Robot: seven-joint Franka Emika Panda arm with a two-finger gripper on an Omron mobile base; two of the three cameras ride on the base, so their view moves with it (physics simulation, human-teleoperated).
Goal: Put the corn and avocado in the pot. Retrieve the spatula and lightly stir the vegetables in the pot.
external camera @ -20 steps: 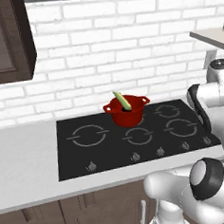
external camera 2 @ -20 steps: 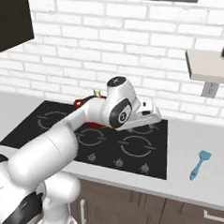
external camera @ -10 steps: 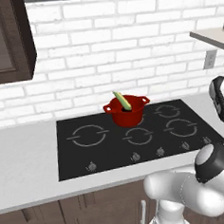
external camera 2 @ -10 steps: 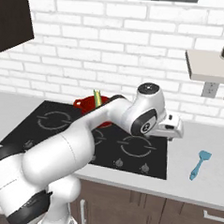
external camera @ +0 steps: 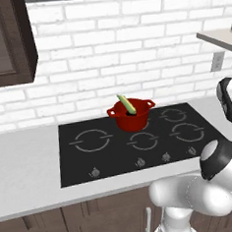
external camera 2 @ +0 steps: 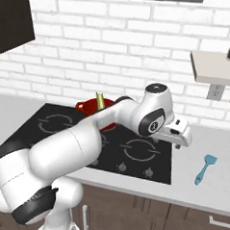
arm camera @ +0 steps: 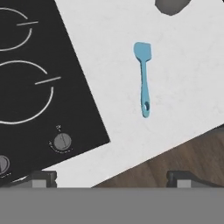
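Now I am hovering open, empty jaws over the spatula [arm camera: 143, 78] lying right of the cooktop [external camera 2: 133, 156]; corn [external camera: 126, 104] sits in the pot [external camera: 131, 114], stirring remains.

This is a home kitchen. A flat black glass cooktop [external camera: 134, 138] with five ring burners and a row of small round knobs along its near edge is set into a pale grey stone-look counter [external camera: 24, 174]. Dark brown wooden cabinet fronts [external camera 2: 130, 214] run below the counter, and a dark brown wall cabinet [external camera: 6, 40] hangs at the far left. The far wall [external camera: 108, 49] is white-painted brick, with a pale shelf [external camera 2: 214, 67] and a wall socket [external camera 2: 214, 91] at the right.
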